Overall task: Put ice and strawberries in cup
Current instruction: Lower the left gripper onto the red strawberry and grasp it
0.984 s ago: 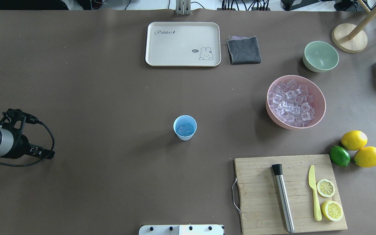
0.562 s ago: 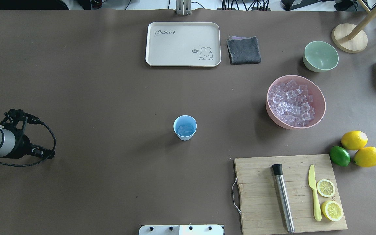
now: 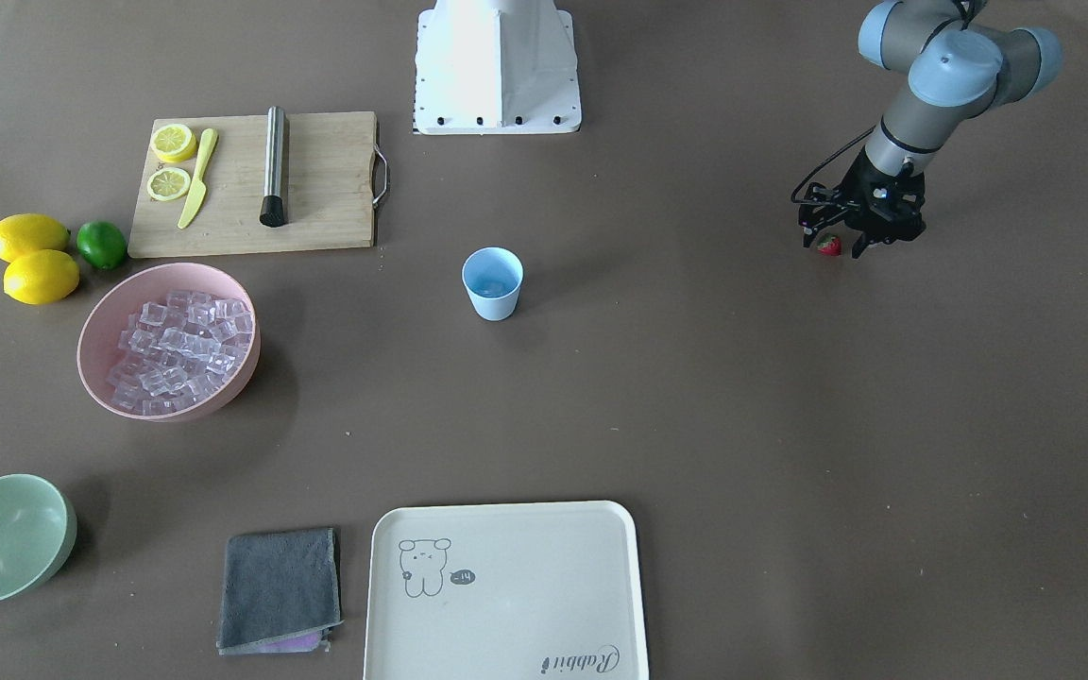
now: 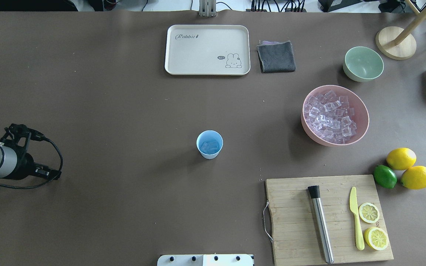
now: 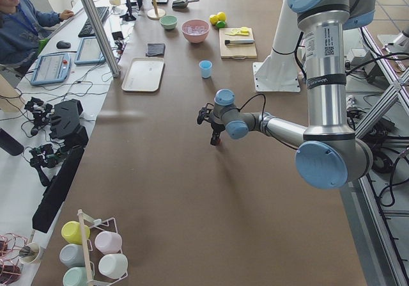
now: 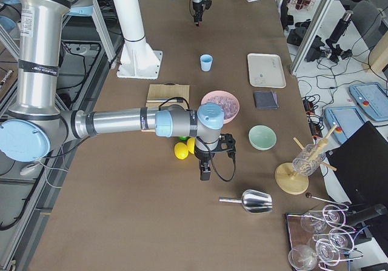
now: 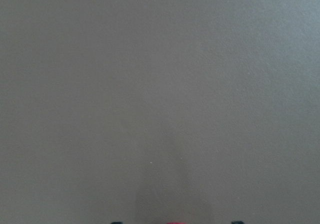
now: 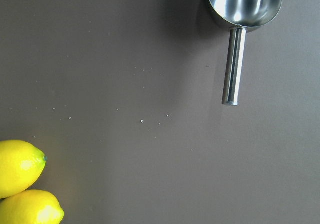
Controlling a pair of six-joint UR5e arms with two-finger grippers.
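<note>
Down on the brown table [image 3: 695,378], at the robot's left end, the fingers [image 3: 858,246] of the left gripper [image 3: 832,244] stand spread, one on each side of the strawberry [image 3: 827,246]. The left wrist view backs that up: two dark fingertips at the bottom edge and a sliver of red between them, with clear gaps either side, so nothing is clamped. The berry sits on the table surface. Above it the gripper points straight down. The wrist is bent over it, a black cable loops off the side, and the left forearm [image 5: 281,127] runs low and nearly level back to the elbow and the upright column.

That berry is well apart from the cup [image 4: 209,145], which stands upright in mid-table with a few clear cubes already inside. The main heap of ice [image 4: 330,117] fills the pink bowl [image 4: 361,111] on the robot's right side.

Over there the right gripper [image 6: 206,173] also hangs nose-down, well above the table, between the lemons [image 6: 180,151] and the metal scoop [image 6: 254,201]. Only the side camera catches it, and I cannot tell how its fingers are set. Its own wrist view shows just the scoop's bowl and handle, two lemons in the corner and bare table. The right forearm [image 6: 115,124] stretches out level from a tall upright segment.
</note>
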